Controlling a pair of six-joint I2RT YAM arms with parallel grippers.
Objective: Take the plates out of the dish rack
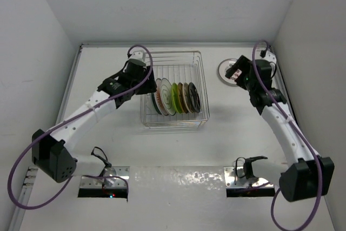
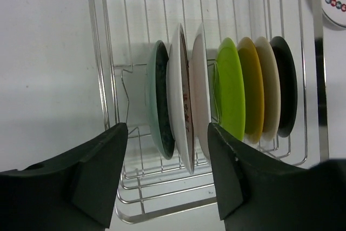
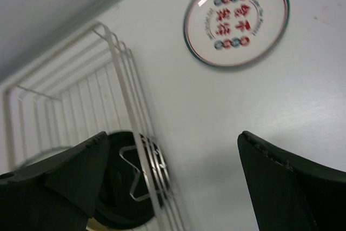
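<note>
We see the square silver wire dish rack (image 1: 174, 89) around the middle of the white table (image 1: 173, 150). A row of small round plates (image 1: 175, 98) stands on edge in its near half; we count about seven, though they overlap. From the left come a dark grey-green plate (image 2: 160, 106), a white plate with red marks (image 2: 181, 106), a pale one, a lime green plate (image 2: 230, 87), then tan, cream and black. The left gripper (image 2: 167, 128) hangs over the row's left end, fingers about half open. The right gripper (image 3: 173, 139) is spread wide over bare table right of the rack, near a white round plate with red characters (image 3: 236, 19) lying flat at the far right.
</note>
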